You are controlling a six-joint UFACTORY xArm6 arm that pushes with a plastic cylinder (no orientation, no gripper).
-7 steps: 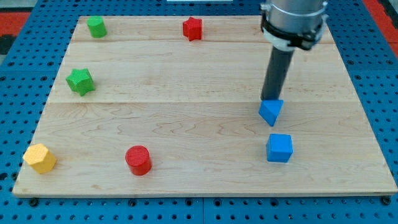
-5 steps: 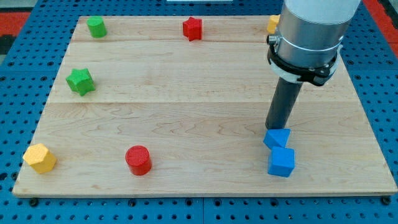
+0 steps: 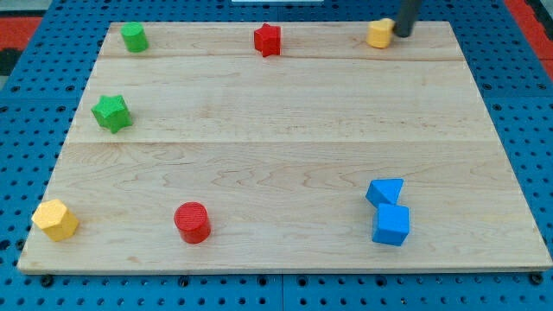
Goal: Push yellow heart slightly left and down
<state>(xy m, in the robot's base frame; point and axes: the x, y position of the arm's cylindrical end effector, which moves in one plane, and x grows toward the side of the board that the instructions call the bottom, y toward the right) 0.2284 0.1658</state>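
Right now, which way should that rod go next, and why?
Probably a short push toward the view's lower left. My tip sits at the right edge of the yellow heart, near the board's top edge, so sliding that way should nudge the heart left and down.

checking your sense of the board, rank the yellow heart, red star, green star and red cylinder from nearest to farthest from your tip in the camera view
My tip is at the view's top right.
1. yellow heart, right beside the tip, on its left
2. red star, top middle
3. red cylinder, bottom, left of middle
4. green star, far left; close to the cylinder's distance, but slightly farther
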